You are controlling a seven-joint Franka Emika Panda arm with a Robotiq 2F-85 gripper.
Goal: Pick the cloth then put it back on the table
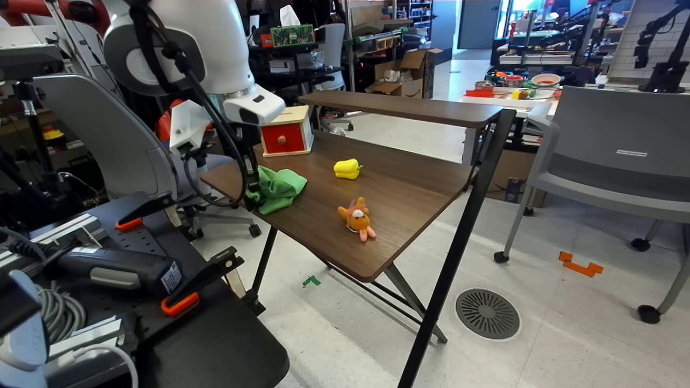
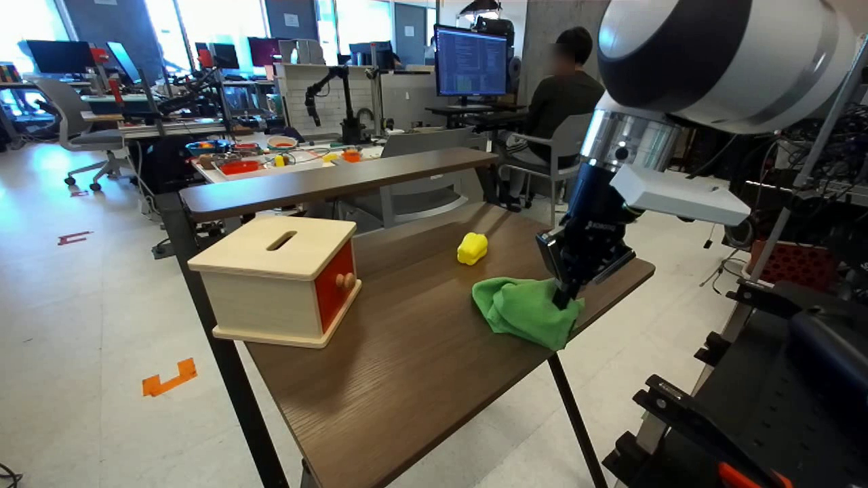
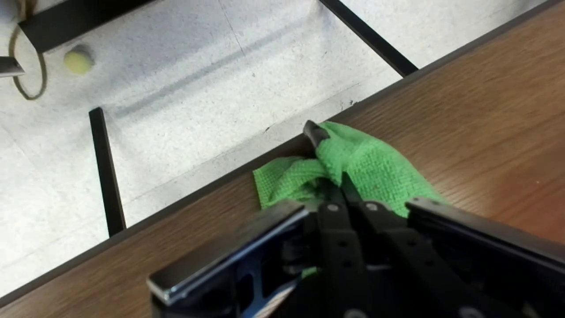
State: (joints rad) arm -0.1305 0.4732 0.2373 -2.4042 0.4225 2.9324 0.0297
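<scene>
A crumpled green cloth (image 1: 281, 189) lies on the brown table (image 1: 409, 178) at its edge nearest the robot. It also shows in an exterior view (image 2: 519, 308) and in the wrist view (image 3: 379, 168). My gripper (image 3: 342, 183) points down into the cloth, its fingers nearly together with a fold of cloth between and around them. In both exterior views the gripper (image 1: 252, 196) (image 2: 564, 295) is low at the table edge, and the cloth still rests on the tabletop. The fingertips are partly hidden by the cloth.
A yellow toy pepper (image 1: 347, 168) and an orange plush toy (image 1: 358, 218) are on the table. A wooden box with a red front (image 2: 271, 291) stands at one end. A raised shelf (image 1: 399, 108) runs along the far side. A black bench with clamps (image 1: 215, 328) is nearby.
</scene>
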